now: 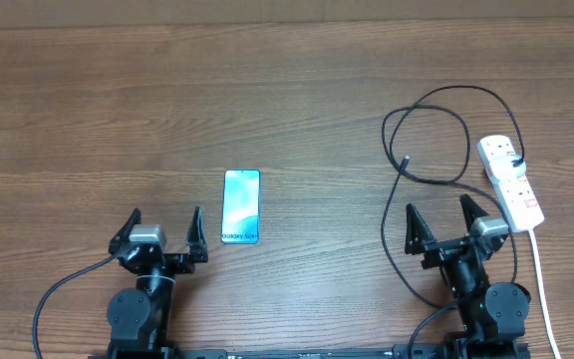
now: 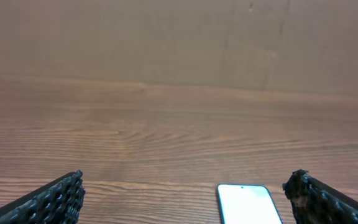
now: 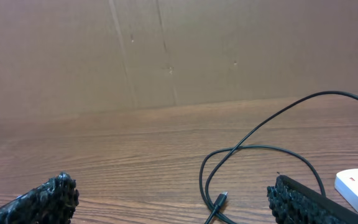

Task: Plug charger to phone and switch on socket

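Since nothing is grasped yet, the left gripper [image 1: 165, 217] and right gripper [image 1: 438, 209] stand spread and empty. The slim blue-screened phone [image 1: 241, 205] lies flat before the left, the thin black looped charger cable [image 1: 384, 128] and white oblong power strip [image 1: 511, 179] before the right, likely dividing the work.

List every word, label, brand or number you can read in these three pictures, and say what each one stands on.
"Galaxy S24+": on the light blue screen of the phone, at the end nearest the robot, overhead view.
Red marks on the white power strip: too small to read.
Phone screen in the left wrist view: washed out white, no text legible.
Nothing else carries readable text.
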Controlling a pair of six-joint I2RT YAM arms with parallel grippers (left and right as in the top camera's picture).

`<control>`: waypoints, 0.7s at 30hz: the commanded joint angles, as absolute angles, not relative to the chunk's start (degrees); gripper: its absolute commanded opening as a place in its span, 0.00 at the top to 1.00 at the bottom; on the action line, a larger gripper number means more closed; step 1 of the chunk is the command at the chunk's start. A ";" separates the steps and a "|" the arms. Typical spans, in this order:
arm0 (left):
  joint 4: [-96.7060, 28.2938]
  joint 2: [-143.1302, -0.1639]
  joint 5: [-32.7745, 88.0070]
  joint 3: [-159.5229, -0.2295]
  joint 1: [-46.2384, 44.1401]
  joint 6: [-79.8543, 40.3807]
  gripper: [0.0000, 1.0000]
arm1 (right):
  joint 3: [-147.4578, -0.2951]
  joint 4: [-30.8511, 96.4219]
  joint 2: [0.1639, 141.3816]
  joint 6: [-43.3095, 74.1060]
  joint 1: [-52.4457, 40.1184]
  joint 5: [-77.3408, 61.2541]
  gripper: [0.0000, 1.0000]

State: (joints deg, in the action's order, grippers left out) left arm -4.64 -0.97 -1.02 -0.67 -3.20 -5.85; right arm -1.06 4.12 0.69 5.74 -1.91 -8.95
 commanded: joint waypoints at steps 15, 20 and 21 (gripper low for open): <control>-16.53 -7.29 3.84 -14.52 -2.63 -6.39 0.01 | -0.45 3.97 0.23 5.28 -2.20 -8.58 0.00; -18.41 -17.56 7.49 -23.59 -2.66 -6.39 0.00 | -0.45 3.97 0.23 5.28 -2.20 -8.60 0.00; -19.57 -20.34 8.10 -26.11 -2.66 -6.42 0.00 | -0.45 3.97 0.23 5.28 -2.20 -8.60 0.00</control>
State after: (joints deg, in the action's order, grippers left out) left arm -18.33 -15.03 4.64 -20.32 -3.20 -5.96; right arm -1.06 4.14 0.69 5.72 -1.91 -8.97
